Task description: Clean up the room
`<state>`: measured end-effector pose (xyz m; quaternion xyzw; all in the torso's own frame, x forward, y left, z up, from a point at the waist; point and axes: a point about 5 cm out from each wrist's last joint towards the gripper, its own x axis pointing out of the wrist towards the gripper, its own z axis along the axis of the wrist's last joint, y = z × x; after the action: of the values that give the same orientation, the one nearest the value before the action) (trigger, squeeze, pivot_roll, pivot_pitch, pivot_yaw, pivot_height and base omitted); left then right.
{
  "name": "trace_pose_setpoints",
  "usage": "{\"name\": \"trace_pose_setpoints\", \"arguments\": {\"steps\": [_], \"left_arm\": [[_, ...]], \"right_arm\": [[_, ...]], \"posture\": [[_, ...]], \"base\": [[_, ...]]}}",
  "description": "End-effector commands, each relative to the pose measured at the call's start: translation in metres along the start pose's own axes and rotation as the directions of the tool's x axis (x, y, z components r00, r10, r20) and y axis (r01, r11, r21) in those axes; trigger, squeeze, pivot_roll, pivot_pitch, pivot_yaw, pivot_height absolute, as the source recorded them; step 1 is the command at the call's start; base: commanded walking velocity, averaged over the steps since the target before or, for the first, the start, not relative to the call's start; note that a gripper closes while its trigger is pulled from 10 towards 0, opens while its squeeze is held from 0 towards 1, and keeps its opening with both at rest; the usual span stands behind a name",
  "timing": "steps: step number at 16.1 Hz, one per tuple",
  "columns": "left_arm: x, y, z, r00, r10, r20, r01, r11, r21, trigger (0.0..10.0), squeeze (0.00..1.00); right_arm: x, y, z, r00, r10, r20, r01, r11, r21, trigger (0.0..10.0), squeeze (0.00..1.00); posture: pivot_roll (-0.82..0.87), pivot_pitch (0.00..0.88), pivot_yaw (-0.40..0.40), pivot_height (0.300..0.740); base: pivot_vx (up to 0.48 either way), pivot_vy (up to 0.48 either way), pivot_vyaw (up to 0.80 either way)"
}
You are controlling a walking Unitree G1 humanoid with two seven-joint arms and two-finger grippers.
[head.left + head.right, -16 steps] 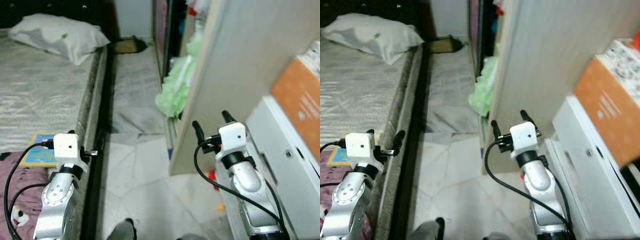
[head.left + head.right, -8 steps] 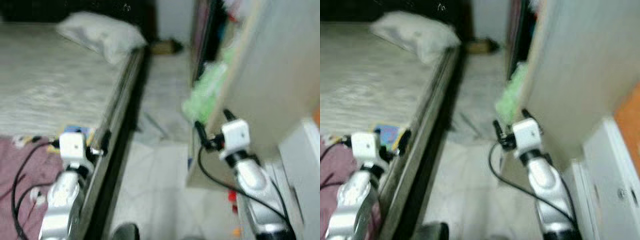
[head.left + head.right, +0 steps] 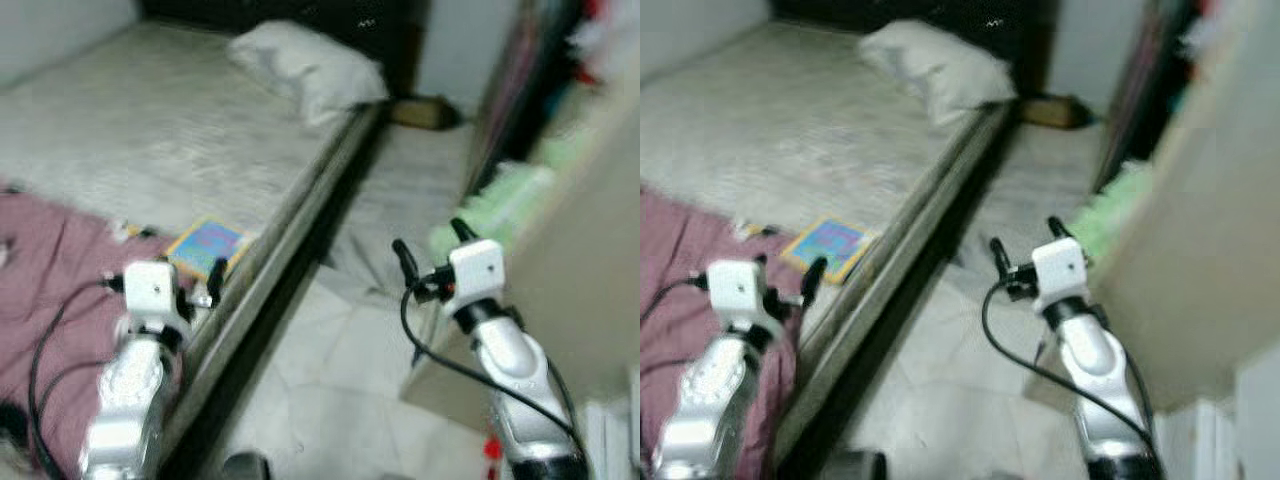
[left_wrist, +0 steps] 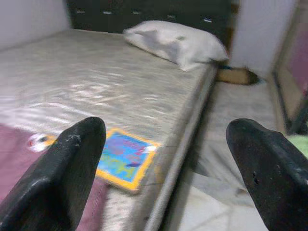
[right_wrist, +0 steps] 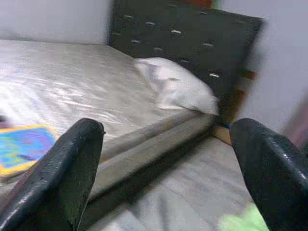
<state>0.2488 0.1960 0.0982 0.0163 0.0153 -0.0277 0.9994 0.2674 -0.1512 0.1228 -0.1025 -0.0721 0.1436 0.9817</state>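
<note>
the left gripper [image 3: 212, 285] sits in the lower left of the left eye view, fingers spread wide and holding nothing, above the edge of the bed [image 3: 150, 140]. the right gripper [image 3: 428, 245] sits at right of centre over the pale floor [image 3: 330, 350], just as wide apart and empty. compared with a second ago the whole picture has swung toward the bed, so the camera has turned; the white cabinet has mostly left the frame and the orange box fully, and more mattress shows. i judge the robot is turning to face the bed's clutter: a colourful book [image 3: 205, 245] lies near the mattress edge at centre left, beside a maroon blanket [image 3: 50, 270]. a pillow [image 3: 305, 65] lies at upper centre, and green stuff [image 3: 495, 205] sits at right.

the right eye view repeats this, blurred.

the left wrist view shows the book's blue cover and yellow border [image 4: 122, 159] clearly between its two fingers [image 4: 67, 178], lower centre.

the right wrist view adds the dark studded headboard [image 5: 183, 38] at upper centre.
</note>
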Motion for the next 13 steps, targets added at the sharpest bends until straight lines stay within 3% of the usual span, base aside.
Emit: {"name": "trace_pose_setpoints", "arguments": {"steps": [1, 10, 13], "left_arm": [[-0.0021, 0.0005, -0.0034, 1.000, 0.003, -0.017, -0.002, 1.000, 0.004, 10.0, 0.00], [-0.0006, -0.0049, -0.0014, 0.999, -0.046, 0.001, 0.046, 0.999, -0.005, 10.0, 0.00], [-0.0013, -0.0066, 0.0000, 0.998, -0.065, 0.013, 0.065, 0.998, -0.011, 10.0, 0.00]], "right_arm": [[0.0006, 0.0006, 0.0015, 1.000, 0.012, 0.007, -0.012, 1.000, -0.002, 10.0, 0.00], [0.0016, 0.0027, 0.0014, 1.000, 0.020, 0.012, -0.020, 1.000, 0.015, 10.0, 0.00], [0.0013, 0.0028, 0.0012, 1.000, 0.017, 0.009, -0.017, 1.000, 0.026, 10.0, 0.00]], "posture": [[-0.04, 0.071, -0.045, 0.740], [-0.04, 0.070, -0.046, 0.740], [-0.04, 0.077, -0.044, 0.740]], "base": [[0.000, 0.000, 0.79], [0.000, 0.000, 0.79], [0.082, 0.000, 0.15]]}}
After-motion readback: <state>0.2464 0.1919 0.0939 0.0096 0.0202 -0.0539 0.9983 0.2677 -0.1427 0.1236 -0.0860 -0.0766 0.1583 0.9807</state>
